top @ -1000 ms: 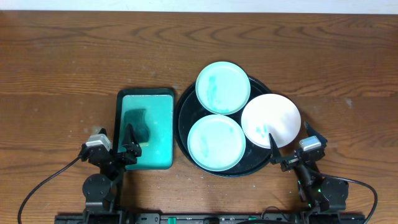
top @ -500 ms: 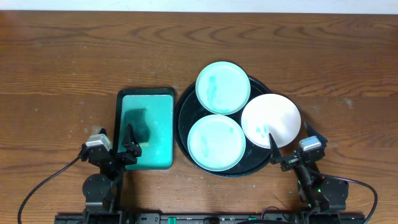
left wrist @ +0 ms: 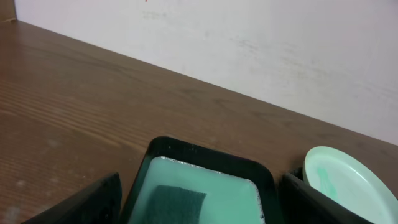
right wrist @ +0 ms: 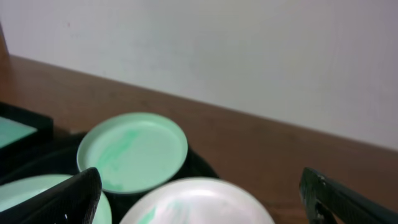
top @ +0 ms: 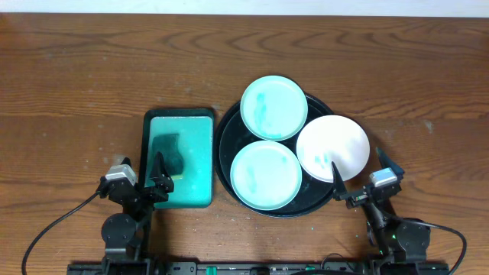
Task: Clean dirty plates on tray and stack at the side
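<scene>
The left claw [top: 142, 166] is hanging wide open and gripping nothing at the near edge of the table [top: 76, 76], over the near-left corner of the small green tray [top: 200, 145]. The right claw [top: 357, 168] is gaping just as wide and empty, just beside the black tray [top: 223, 141]. From overhead, all three plates are lying on that black tray: the far plate [top: 274, 108] and near plate [top: 266, 175] are showing teal smears, and the right plate [top: 332, 148], overhanging the rim, is carrying one small streak. The sponge [top: 166, 149] is sitting in the small green tray. The left wrist view is showing that sponge [left wrist: 177, 202] in its tray between spread fingers. The right wrist view is showing the smeared plates ahead. Judging by this, cleaning is not yet begun and no stack is forming at the side.
</scene>
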